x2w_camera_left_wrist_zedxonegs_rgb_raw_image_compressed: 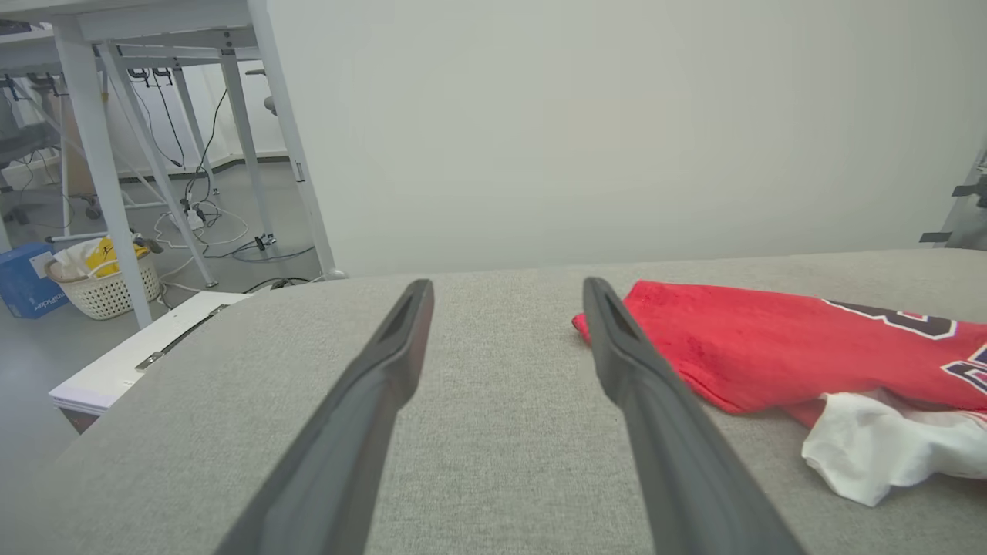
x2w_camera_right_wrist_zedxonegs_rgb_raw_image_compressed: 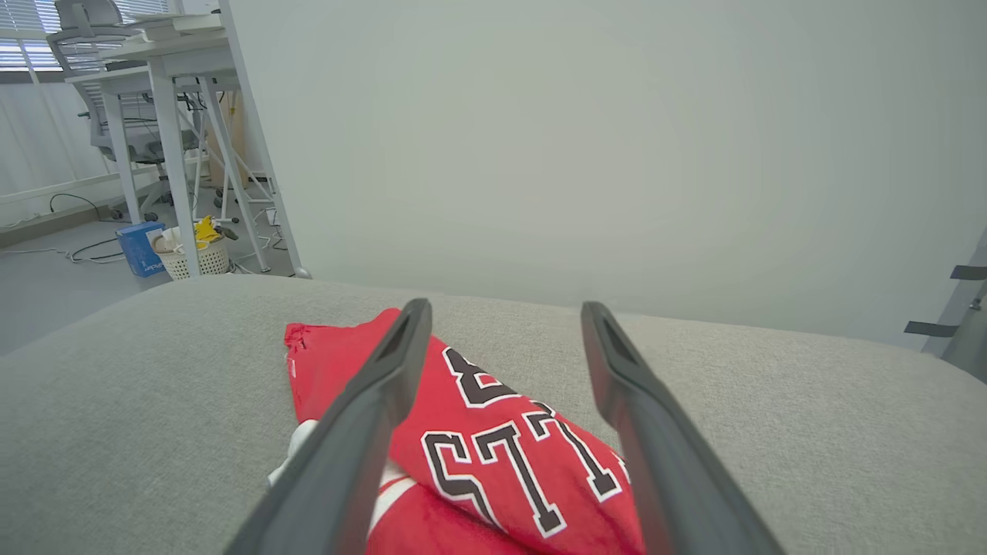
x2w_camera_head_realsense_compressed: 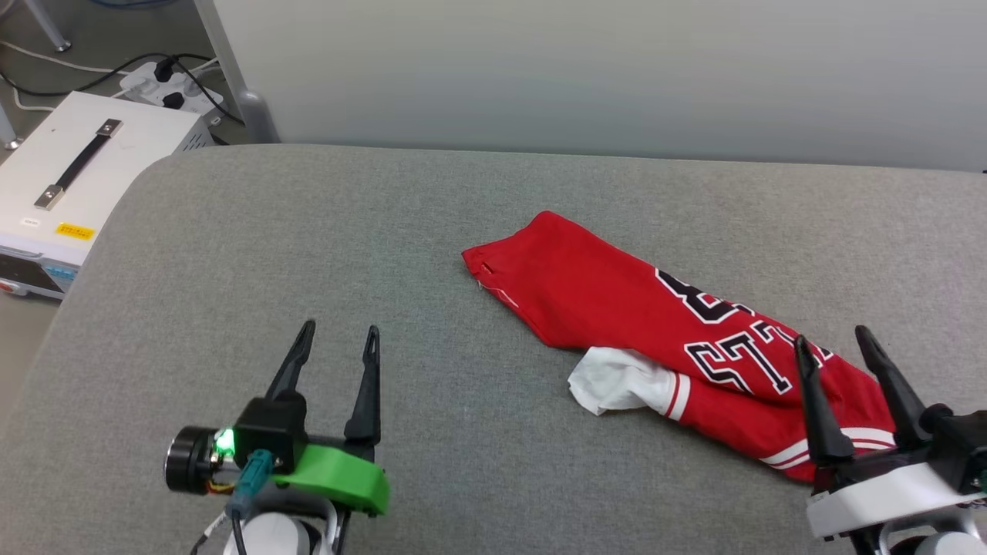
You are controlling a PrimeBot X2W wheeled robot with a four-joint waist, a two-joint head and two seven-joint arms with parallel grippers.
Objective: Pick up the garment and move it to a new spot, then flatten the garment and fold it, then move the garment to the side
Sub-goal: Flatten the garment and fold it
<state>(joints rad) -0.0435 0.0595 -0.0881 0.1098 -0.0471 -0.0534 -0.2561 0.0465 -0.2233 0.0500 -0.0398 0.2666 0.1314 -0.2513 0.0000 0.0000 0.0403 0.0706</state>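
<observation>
Right of centre in the head view, a red shirt [x2w_camera_head_realsense_compressed: 617, 301] lies crumpled in a long bundle on a grey fabric surface [x2w_camera_head_realsense_compressed: 308, 231], running from the middle of the frame down to the lower right. Black letters outlined in white show on its top. One white sleeve [x2w_camera_head_realsense_compressed: 617, 381] sticks out from its lower edge, and red-and-white striped trim shows at its lower right end. At the lower right, the right hand [x2w_camera_head_realsense_compressed: 831, 334] hovers over that end of the shirt, its two dark fingers spread apart and grasping nothing. They do not touch the cloth. At the lower left, the left hand [x2w_camera_head_realsense_compressed: 341, 327] is over bare surface, well apart from the shirt, its fingers likewise spread and empty. In the upper left corner, beyond the surface's rounded edge, sits a white box [x2w_camera_head_realsense_compressed: 123, 166] with a black handle, near a power strip [x2w_camera_head_realsense_compressed: 166, 85].
</observation>
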